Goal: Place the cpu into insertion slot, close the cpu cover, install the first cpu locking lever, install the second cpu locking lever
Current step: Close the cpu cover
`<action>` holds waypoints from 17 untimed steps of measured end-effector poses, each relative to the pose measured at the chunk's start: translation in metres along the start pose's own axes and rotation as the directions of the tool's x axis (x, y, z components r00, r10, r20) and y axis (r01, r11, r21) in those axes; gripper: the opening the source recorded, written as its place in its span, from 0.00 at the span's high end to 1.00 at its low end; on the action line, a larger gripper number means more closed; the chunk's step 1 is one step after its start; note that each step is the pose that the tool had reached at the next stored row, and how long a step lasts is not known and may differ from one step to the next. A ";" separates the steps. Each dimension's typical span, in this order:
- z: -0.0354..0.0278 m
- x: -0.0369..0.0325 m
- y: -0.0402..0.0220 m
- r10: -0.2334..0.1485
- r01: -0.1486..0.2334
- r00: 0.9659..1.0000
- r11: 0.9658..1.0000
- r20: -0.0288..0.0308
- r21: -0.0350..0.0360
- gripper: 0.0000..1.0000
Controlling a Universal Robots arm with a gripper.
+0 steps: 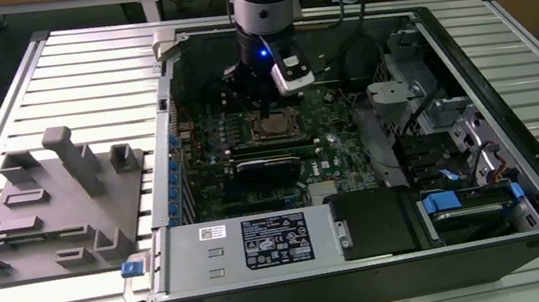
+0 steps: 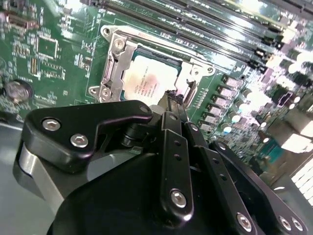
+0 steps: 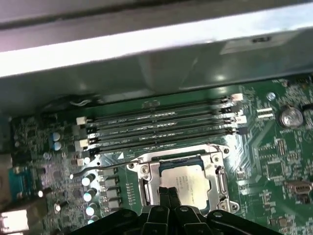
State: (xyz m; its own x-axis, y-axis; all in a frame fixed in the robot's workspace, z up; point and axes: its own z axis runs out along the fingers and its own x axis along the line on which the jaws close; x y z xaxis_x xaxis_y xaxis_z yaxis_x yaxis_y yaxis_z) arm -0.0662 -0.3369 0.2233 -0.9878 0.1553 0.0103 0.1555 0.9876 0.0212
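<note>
The cpu (image 2: 149,83) is showing a pale silver-grey top, the cpu cover (image 2: 113,66) is gleaming dark silver, the motherboard (image 2: 49,49) is glowing green, and the gripper (image 2: 173,100) is looking black.

You'll find the cpu (image 2: 149,81) lying flat in the insertion slot (image 2: 161,53), its pale silver-grey top facing up with small print across it. The slot is a square, dark-edged socket on the green board (image 2: 49,49), and only a thin strip of it shows round the chip. The cpu cover (image 2: 117,63) lies down over both. It is a thin silver metal frame whose square cut-out leaves the chip's top bare. In the first wrist view a thin bright locking lever (image 3: 105,168) runs out from one corner of the frame. You can't tell whether it is latched.
</note>
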 end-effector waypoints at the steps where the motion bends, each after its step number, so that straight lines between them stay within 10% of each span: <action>1: 0.0000 0.0000 0.0000 -0.017 0.017 1.000 1.000 0.000 0.000 0.89; 7: 0.0002 0.0003 0.0000 -0.076 0.076 0.997 0.997 0.000 0.003 0.89; 17: 0.0040 0.0113 -0.0019 -0.071 0.070 0.997 0.997 0.029 0.015 0.89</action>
State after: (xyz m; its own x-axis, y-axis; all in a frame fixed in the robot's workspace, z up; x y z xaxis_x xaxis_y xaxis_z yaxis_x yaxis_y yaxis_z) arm -0.0778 -0.3369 0.2194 -0.9961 0.0857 -0.0207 0.0856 0.9963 0.0070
